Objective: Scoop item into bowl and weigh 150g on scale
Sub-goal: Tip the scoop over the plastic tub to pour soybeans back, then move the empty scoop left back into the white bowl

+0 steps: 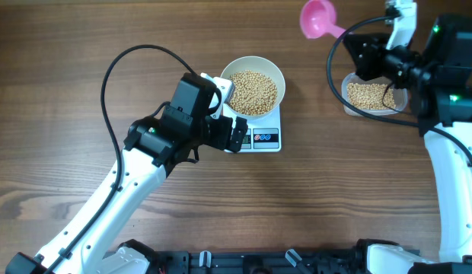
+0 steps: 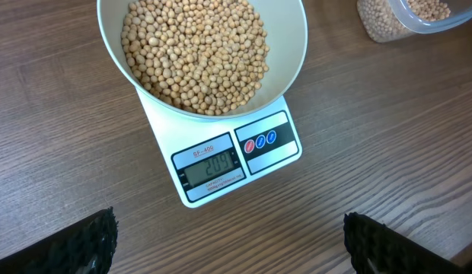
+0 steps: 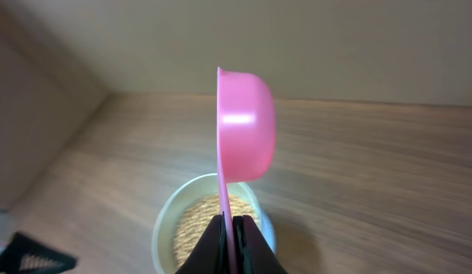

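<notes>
The white bowl stands on the scale, heaped with tan beans. My left gripper is open at the scale's near-left side. In the left wrist view its black fingertips stand wide apart over bare wood, short of the scale, whose display is lit, and the bowl of beans. My right gripper is shut on the handle of a pink scoop, held high off to the back left of a clear tub of beans. In the right wrist view the scoop is turned on its side above my gripper.
The clear tub with beans sits at the table's far right, directly under the right wrist. It also shows in the left wrist view as the tub at top right. Black cables loop over both arms. Bare wood lies between scale and tub.
</notes>
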`<control>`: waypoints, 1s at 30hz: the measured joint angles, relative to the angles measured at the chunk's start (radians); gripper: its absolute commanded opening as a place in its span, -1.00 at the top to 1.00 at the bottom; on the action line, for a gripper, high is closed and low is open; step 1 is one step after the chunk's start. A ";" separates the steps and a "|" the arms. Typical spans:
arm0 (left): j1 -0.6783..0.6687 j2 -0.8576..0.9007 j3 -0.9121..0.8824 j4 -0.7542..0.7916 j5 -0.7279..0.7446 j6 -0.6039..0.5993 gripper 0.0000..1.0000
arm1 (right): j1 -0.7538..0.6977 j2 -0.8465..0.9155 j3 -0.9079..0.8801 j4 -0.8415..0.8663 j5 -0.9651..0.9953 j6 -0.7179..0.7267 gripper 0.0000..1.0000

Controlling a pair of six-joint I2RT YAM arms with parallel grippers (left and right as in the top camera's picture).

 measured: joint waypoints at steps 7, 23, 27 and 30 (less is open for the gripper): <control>0.000 0.000 0.000 0.000 0.000 0.000 -1.00 | 0.117 0.019 0.000 0.053 -0.016 0.002 0.92; 0.000 0.000 0.000 0.000 0.000 0.000 -1.00 | 0.311 0.221 0.000 0.029 0.156 -0.318 0.92; 0.000 0.000 0.000 0.000 0.000 0.000 -1.00 | 0.334 0.254 0.000 0.021 0.175 -0.352 0.92; 0.000 0.000 0.000 0.000 0.000 0.000 -1.00 | 0.347 0.269 0.000 0.022 0.209 -0.382 0.91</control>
